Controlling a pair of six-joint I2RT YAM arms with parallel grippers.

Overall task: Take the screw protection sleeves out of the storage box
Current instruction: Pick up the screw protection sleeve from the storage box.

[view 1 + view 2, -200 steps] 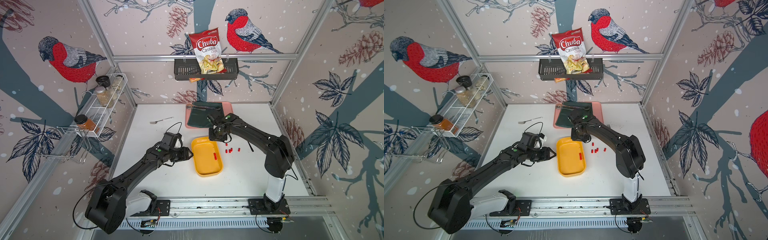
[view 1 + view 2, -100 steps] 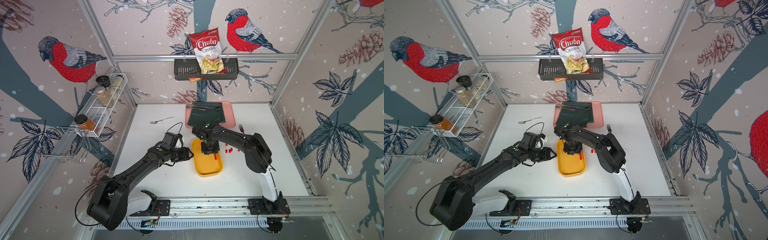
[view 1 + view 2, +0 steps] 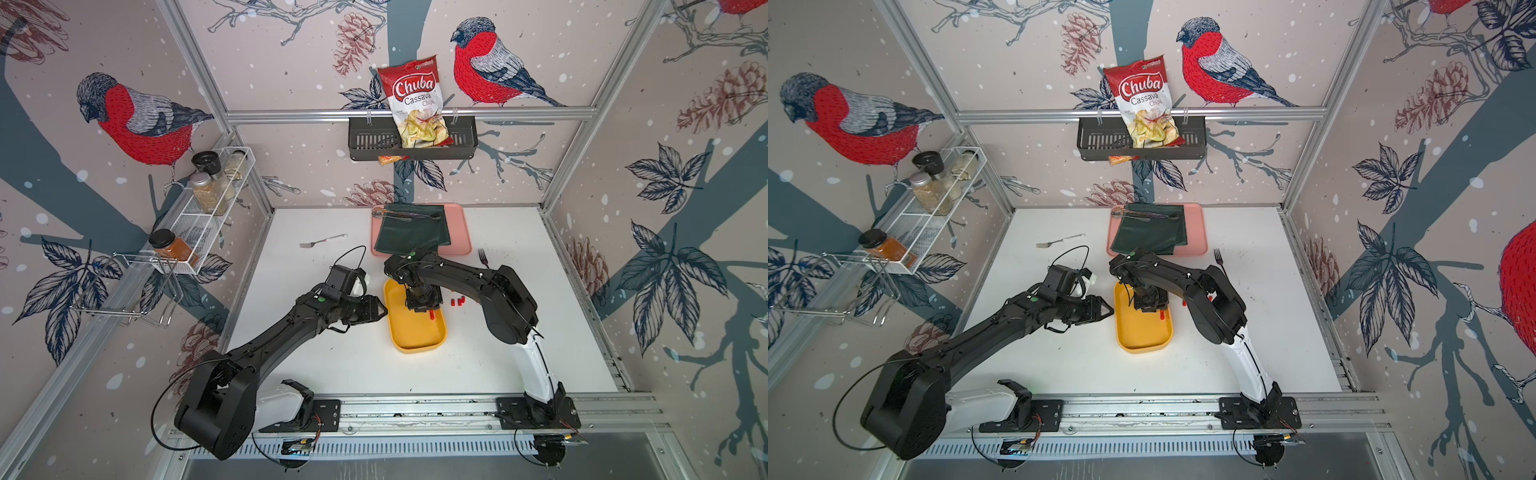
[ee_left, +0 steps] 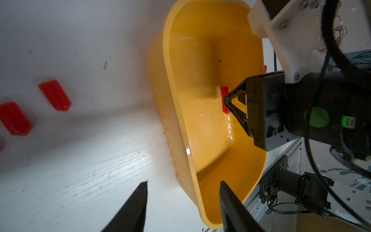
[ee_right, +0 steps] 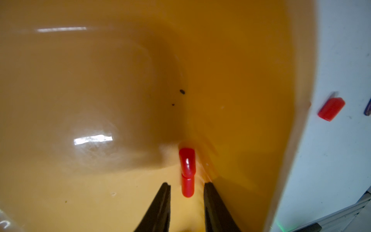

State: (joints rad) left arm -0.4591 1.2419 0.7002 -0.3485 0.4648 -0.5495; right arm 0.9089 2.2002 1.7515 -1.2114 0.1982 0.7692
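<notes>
The yellow storage box (image 3: 417, 350) (image 3: 1142, 334) lies mid-table. Two red screw protection sleeves lie end to end on its floor by the right wall (image 5: 187, 160) (image 3: 432, 315) (image 4: 224, 94). My right gripper (image 5: 187, 183) (image 3: 422, 307) points down into the box, open with a narrow gap. Its tips flank the nearer sleeve (image 5: 188, 187) without touching it. My left gripper (image 4: 183, 181) (image 3: 380, 309) is part open just left of the box, above the table, touching nothing. More sleeves lie on the table right of the box (image 3: 457, 300) (image 4: 55, 97) (image 5: 331, 109).
A pink tray (image 3: 462, 232) with a green cloth and tongs sits behind the box. A black fork (image 3: 483, 257) lies beside my right arm, a silver fork (image 3: 322, 241) at back left. A black basket (image 3: 365, 143) with a chips bag and a spice rack (image 3: 208, 208) hang on the walls.
My right gripper has swung from the box's far right corner into the box and come down over the sleeves, its jaws narrowing. The left arm has not moved.
</notes>
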